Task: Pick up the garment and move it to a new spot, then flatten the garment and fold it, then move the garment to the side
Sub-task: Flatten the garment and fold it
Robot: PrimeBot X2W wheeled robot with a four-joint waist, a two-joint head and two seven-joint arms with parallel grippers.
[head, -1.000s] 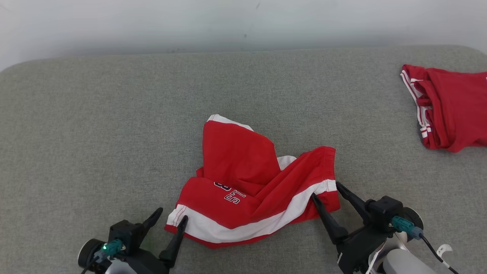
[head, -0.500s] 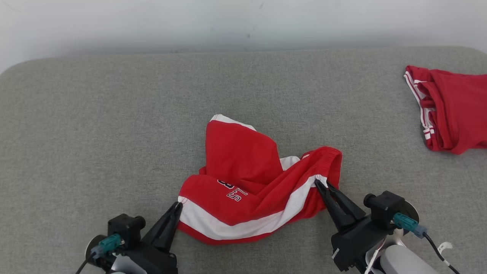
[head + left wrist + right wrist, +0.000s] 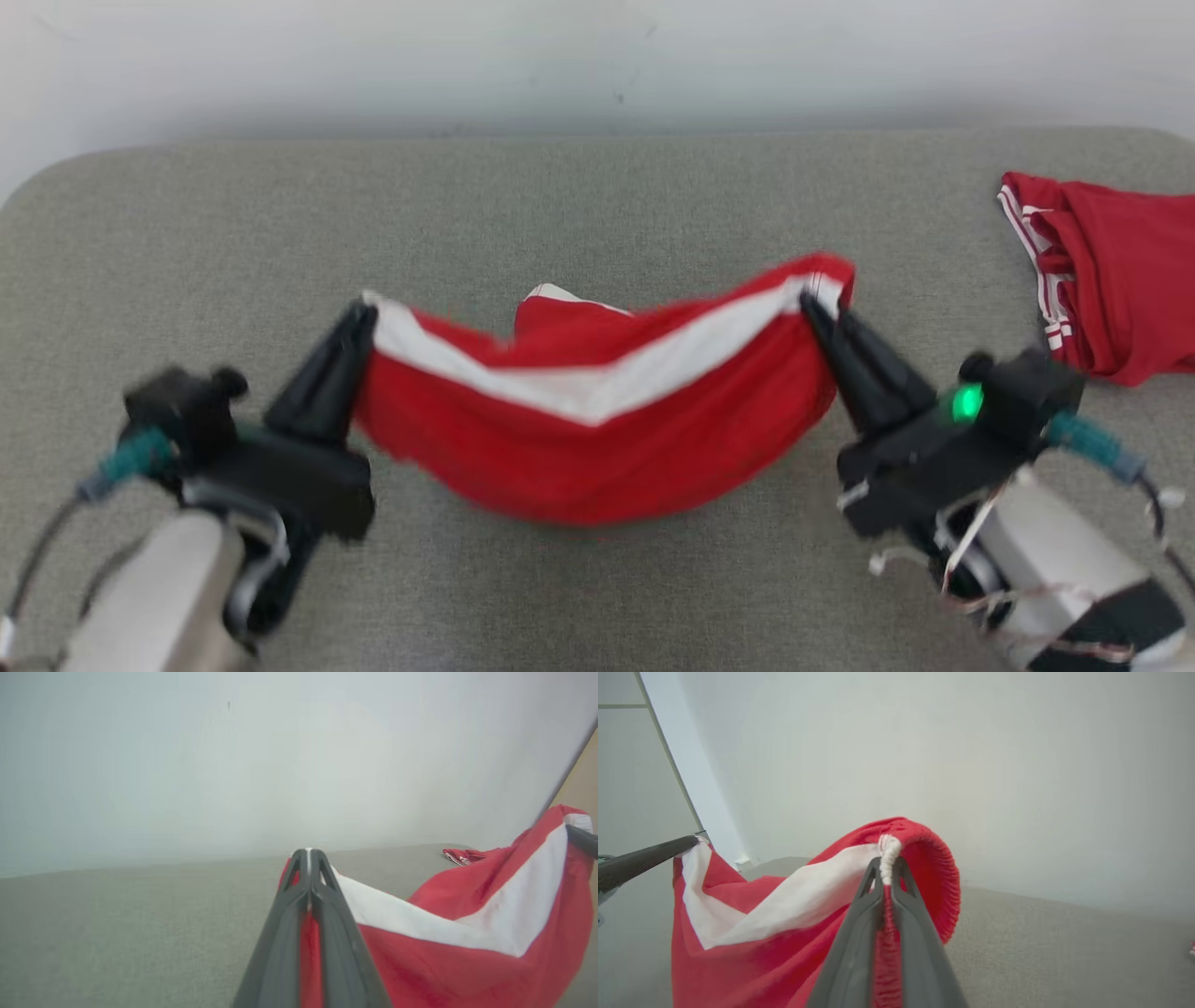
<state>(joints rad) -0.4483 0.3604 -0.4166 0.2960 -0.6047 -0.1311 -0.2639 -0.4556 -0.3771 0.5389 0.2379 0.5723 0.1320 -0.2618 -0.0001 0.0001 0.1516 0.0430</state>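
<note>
And it's up! A second ago the garment [image 3: 597,448] lay crumpled on the grey surface [image 3: 597,187] with both pairs of fingers spread at its near edge; now they've clamped on and hoisted it. That's the pick-up made, and my read is the carry to a new spot comes next.

Head view: the left gripper [image 3: 362,315] pinches the corner at the white stripe's left end, and the right gripper [image 3: 810,303] pinches the far end at the waistband. The cloth sags between them like a hammock. Both forearms angle up and inward from the bottom corners. A back flap peeks over the stripe; whether it's clear of the surface, I can't tell. A second red garment [image 3: 1111,280] sits well apart on the right.

Left wrist view: the left gripper [image 3: 308,851] is pressed together with red fabric squeezed between its fingers, and the garment [image 3: 444,952] trails off right.

Right wrist view: the right gripper [image 3: 888,861] is clamped on the ribbed waistband, with the garment [image 3: 761,961] hanging down left
</note>
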